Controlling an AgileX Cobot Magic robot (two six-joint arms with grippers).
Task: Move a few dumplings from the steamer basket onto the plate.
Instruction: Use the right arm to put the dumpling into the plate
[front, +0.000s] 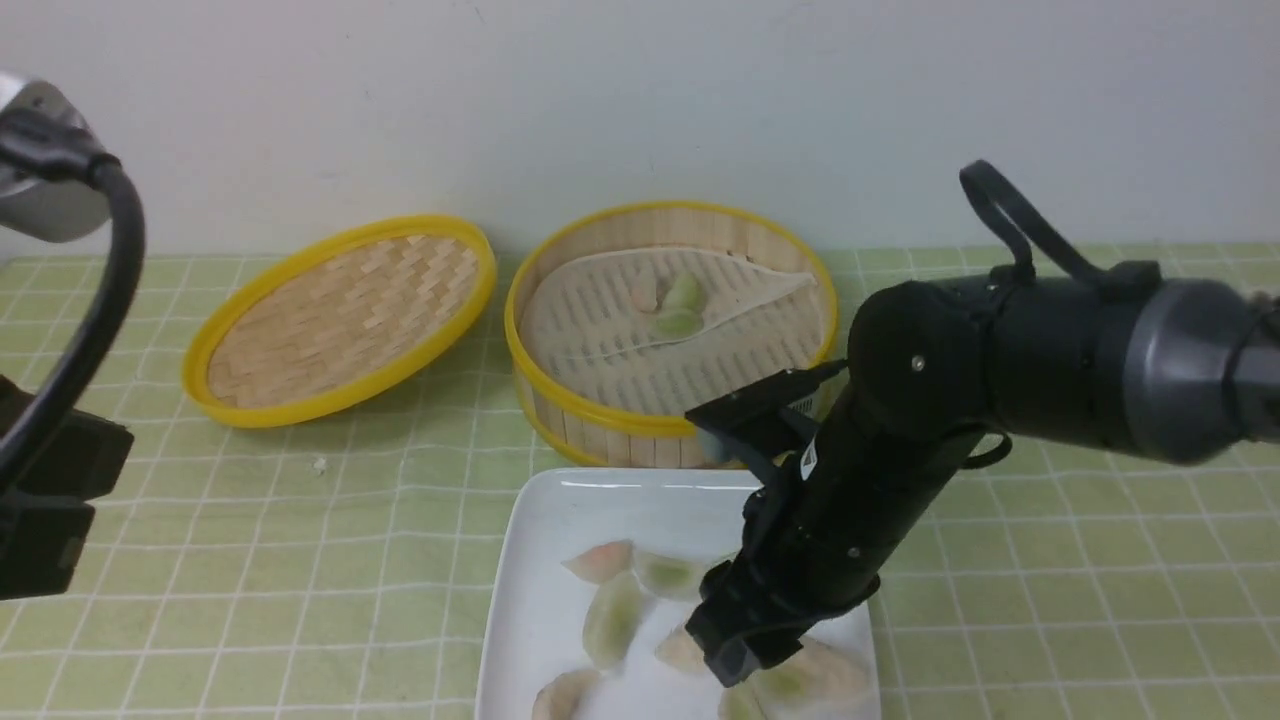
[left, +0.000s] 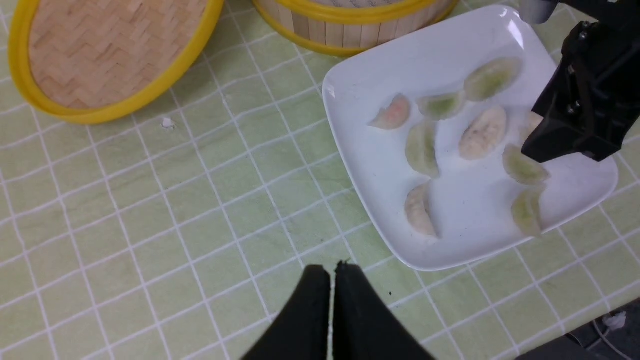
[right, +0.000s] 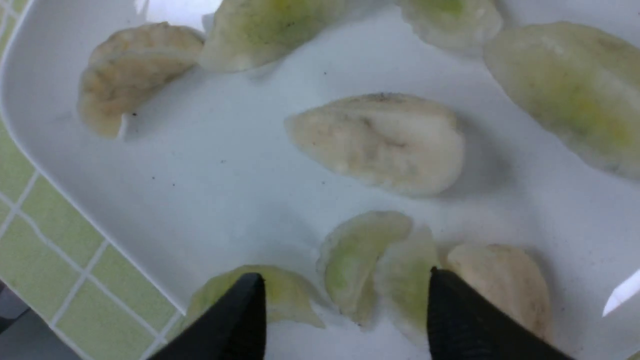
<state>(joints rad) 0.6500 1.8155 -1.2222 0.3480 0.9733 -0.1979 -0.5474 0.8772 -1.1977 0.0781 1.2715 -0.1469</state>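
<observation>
hovering low over the plate (front: 640, 510) at the front view's lower centre, the right pincer (right: 345, 275) stands wide, pale green dumplings (right: 350, 260) lying between its tips. two more sit in the steamer basket (front: 600, 435) at upper centre. the left pincer (left: 332, 272) is closed above the bench (left: 150, 200).

Woven lid (front: 340, 320) w/ yellow rim sits at back left of bench (front: 250, 560), near white wall (front: 600, 90). Bench top is pale green w/ white grid. Small white scrap (front: 319, 465) lies just in front of lid.
</observation>
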